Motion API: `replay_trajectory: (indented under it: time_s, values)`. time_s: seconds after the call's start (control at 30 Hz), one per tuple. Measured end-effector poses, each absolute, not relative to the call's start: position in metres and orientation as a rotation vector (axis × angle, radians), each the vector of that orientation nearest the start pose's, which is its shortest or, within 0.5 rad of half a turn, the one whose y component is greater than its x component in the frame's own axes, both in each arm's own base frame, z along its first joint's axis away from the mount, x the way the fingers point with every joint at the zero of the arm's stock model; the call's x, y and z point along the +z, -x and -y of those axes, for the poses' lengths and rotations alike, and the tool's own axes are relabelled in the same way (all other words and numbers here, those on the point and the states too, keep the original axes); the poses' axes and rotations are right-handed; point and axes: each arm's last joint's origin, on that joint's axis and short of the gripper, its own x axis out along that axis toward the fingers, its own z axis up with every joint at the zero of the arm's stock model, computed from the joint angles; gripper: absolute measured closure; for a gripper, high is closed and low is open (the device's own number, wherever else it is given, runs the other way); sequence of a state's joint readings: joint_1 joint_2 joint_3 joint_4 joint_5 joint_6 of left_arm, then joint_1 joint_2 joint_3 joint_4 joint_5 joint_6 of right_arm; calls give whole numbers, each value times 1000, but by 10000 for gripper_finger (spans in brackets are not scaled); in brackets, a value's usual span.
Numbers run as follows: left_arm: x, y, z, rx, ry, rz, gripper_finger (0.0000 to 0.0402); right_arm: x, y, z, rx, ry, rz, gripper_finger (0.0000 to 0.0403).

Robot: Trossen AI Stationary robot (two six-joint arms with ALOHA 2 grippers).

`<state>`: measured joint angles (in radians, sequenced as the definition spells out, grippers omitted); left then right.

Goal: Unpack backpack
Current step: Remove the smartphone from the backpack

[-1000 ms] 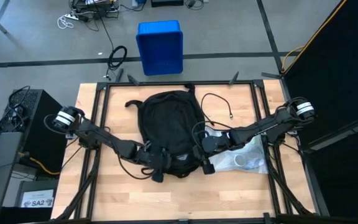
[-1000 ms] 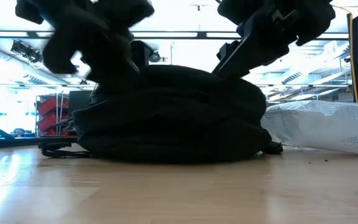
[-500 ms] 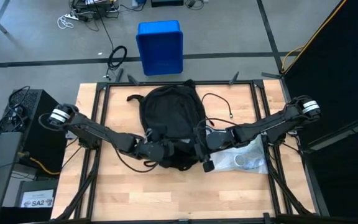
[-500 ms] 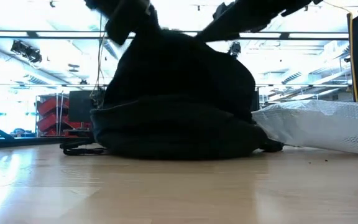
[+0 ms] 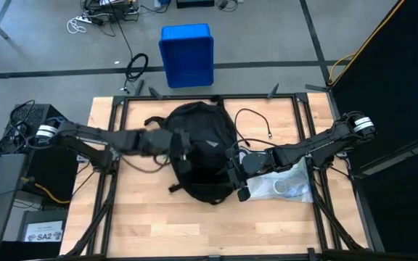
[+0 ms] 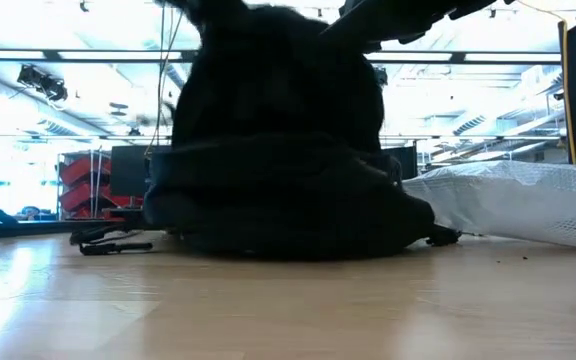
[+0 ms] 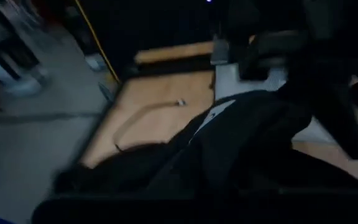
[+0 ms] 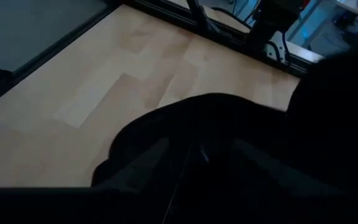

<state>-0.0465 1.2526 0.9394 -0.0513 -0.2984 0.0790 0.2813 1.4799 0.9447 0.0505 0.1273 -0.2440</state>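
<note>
- Overhead, the backpack (image 5: 202, 152) lies mid-table with its long axis running from the far edge toward the near edge, rounded top at the far end. The left gripper (image 5: 178, 145) sits on its left flank, fingers pressed together on a fold of black fabric; the right gripper (image 5: 236, 174) is at its near right corner, just beside a white mesh bag (image 5: 285, 183). Both of the 2 arms touch the pack, and only the left is moving; the left one has the higher hold.
- From table height, the backpack (image 6: 278, 150) stands bunched up tall, its upper part drawn upward while its base rests on the table (image 6: 288, 310). The mesh bag (image 6: 518, 205) lies to one side, touching its base.
- In the left wrist view, black fabric (image 7: 241, 143) fills the foreground and the pinched fold is hidden; the fingers themselves do not show.
- In the right wrist view, a dark hump of the backpack (image 8: 229, 149) lies straight ahead over bare wood. The fingers appear part-closed; whether they clamp fabric, I cannot tell.
- Judging by this, the next pull must go upward along the pack's long axis to expose an opening.
</note>
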Motion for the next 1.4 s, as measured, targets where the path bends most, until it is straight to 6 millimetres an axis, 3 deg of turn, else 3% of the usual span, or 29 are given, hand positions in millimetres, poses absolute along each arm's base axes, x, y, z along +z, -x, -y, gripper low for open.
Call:
replay_trajectory:
  time_s: [0.17,0.33,0.43,0.57,0.83,1.03,1.2,1.4]
  values:
    - [261,-271,-42,227,44,-314,401,245,-312,-85,206,336,-470,266]
    - [220,-244,-79,249,215,-146,401,234,-319,-82,191,333,-501,264]
    - [197,-226,-92,311,306,-106,401,221,-329,-76,169,330,-514,260]
    - [177,-212,-94,316,387,-113,401,198,-350,-61,110,314,-501,249]
    - [176,-211,-93,315,397,-108,401,173,-410,-14,-72,256,-458,242]
    - [178,-209,-100,336,385,-76,401,150,-452,-2,-90,254,-600,236]
    - [177,-209,-100,322,366,-95,401,142,-464,4,-90,246,-696,200]
    - [177,-209,-99,315,342,-107,401,144,-464,17,-113,209,-697,112]
